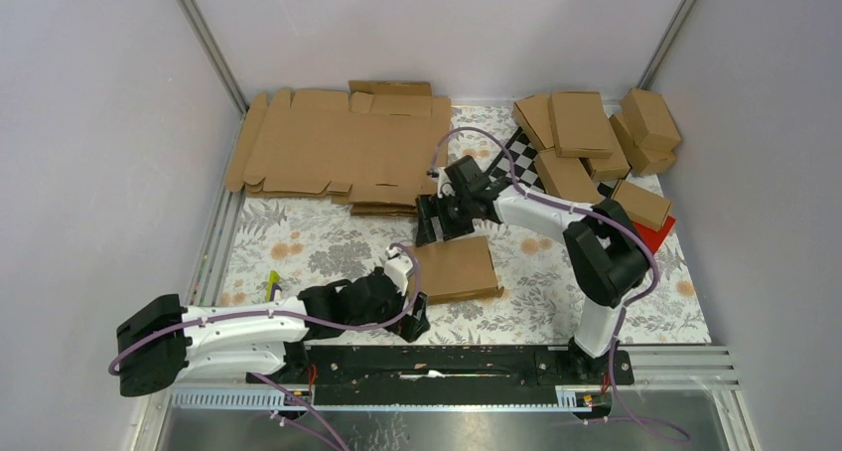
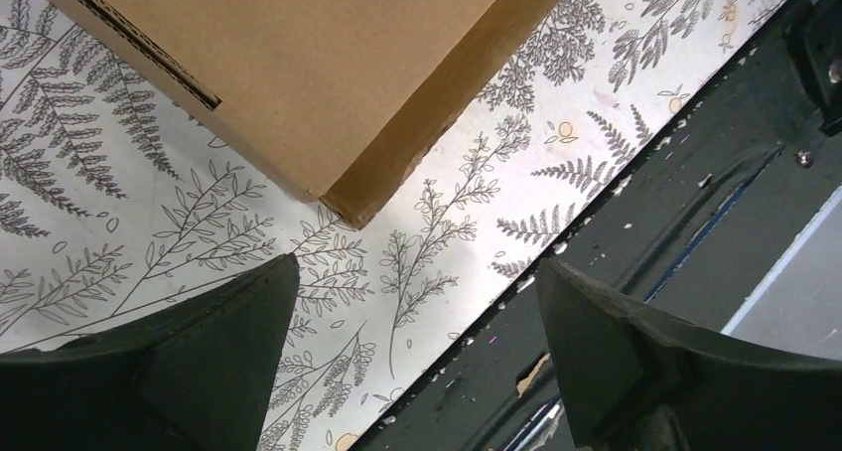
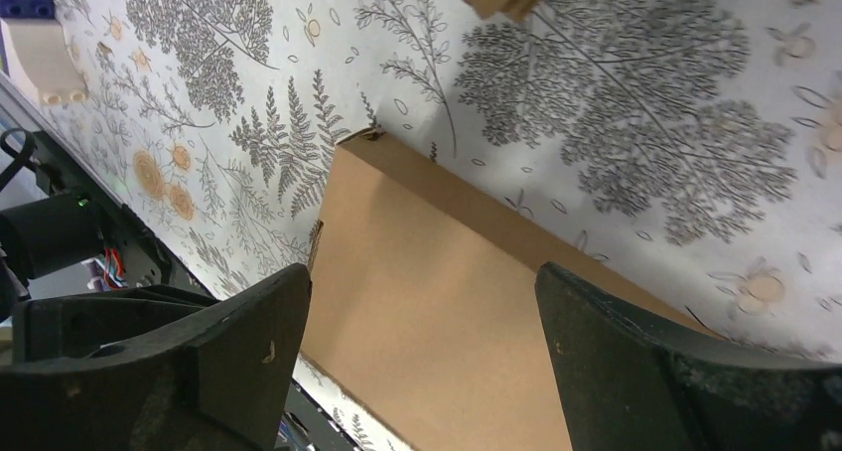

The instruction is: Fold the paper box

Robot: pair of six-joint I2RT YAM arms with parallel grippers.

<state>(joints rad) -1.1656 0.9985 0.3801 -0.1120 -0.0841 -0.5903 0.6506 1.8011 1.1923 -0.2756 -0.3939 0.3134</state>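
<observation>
The paper box [image 1: 457, 269] is a closed, flat brown carton lying on the floral cloth mid-table. My left gripper [image 1: 413, 297] is at its left near corner, open and holding nothing. In the left wrist view the paper box's corner [image 2: 298, 64] lies beyond the left gripper [image 2: 415, 272], apart from both fingers, with bare cloth between them. My right gripper [image 1: 437, 225] hovers over the box's far left edge, also open. In the right wrist view the paper box's top [image 3: 437, 312] fills the gap of the right gripper [image 3: 422, 277], with neither finger closed on it.
Flat cardboard blanks [image 1: 343, 153] are stacked at the back left. A pile of folded cartons [image 1: 596, 138] sits at the back right over a chequered board [image 1: 524, 158] and a red block [image 1: 657, 234]. The black base rail [image 1: 447, 364] runs along the near edge.
</observation>
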